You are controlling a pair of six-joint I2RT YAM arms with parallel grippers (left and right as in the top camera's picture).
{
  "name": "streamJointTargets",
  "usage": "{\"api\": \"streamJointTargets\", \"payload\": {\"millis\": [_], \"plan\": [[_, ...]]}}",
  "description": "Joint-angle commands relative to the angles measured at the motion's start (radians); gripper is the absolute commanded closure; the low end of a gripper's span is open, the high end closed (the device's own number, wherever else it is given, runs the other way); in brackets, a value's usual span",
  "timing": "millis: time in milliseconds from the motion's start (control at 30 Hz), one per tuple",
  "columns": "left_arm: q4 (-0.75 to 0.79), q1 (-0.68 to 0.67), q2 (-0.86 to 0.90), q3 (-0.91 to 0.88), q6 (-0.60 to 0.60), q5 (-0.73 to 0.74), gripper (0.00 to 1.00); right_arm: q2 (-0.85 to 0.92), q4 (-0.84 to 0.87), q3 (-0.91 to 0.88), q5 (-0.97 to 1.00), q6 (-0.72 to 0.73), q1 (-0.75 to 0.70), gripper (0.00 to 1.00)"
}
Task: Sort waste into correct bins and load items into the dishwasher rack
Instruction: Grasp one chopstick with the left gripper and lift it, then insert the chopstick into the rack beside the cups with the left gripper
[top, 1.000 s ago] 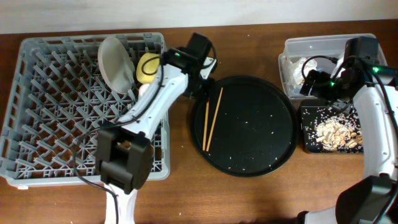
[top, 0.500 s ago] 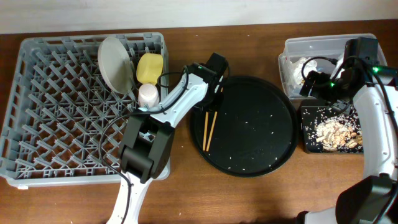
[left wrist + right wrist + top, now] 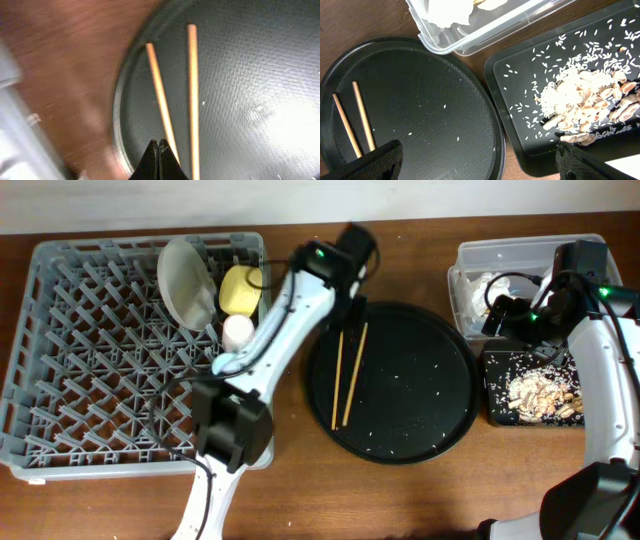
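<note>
My left gripper (image 3: 159,148) has its fingertips pinched together with nothing between them. In the overhead view it hangs at top centre, over the upper left rim of the round tray (image 3: 420,380). The two chopsticks (image 3: 354,375) lie loose on the left part of that tray, close together and running top to bottom. In the left wrist view one of them passes just beside the tips, and I cannot tell whether they touch.

My right gripper (image 3: 477,150) is spread wide and empty. It sits at the right of the overhead view, where the tub (image 3: 520,250) meets the black tray (image 3: 498,408). The tub, upper right, holds white napkins (image 3: 495,285). The black tray, just below it, holds tan scraps (image 3: 540,392) and white grains.

The rack (image 3: 60,330) fills the left. Near its top edge the plate (image 3: 185,280) stands on its rim, with a yellow sponge (image 3: 240,288) just to its right and a cup (image 3: 237,330) just below the sponge.
</note>
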Motion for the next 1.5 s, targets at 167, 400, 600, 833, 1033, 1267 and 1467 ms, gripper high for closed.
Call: {"api": "streamJointTargets", "payload": {"millis": [167, 400, 600, 833, 1033, 1267, 1467], "plan": [[0.035, 0.005, 0.025, -0.048, -0.019, -0.021, 0.43, -0.006, 0.000, 0.010, -0.002, 0.004, -0.005, 0.02], [0.300, -0.019, 0.029, -0.354, -0.112, -0.059, 0.46, -0.006, -0.003, 0.010, -0.002, 0.004, -0.005, 0.02], [0.330, -0.021, 0.086, -0.385, -0.123, -0.013, 0.63, -0.006, -0.003, 0.011, -0.002, 0.004, -0.006, 0.02], [0.329, -0.021, 0.086, -0.385, -0.123, -0.013, 0.99, -0.006, -0.003, 0.010, -0.002, 0.004, -0.006, 0.02], [0.220, -0.016, 0.084, -0.240, -0.118, -0.003, 0.99, -0.006, 0.001, 0.010, -0.002, 0.004, -0.005, 0.02], [-0.230, 0.090, 0.084, 0.382, -0.009, -0.024, 0.99, -0.006, 0.002, 0.010, -0.002, 0.004, -0.006, 0.02], [-0.327, 0.307, -0.085, 0.391, 0.068, -0.021, 0.99, -0.006, -0.003, 0.010, -0.002, 0.004, -0.005, 0.02]]}}
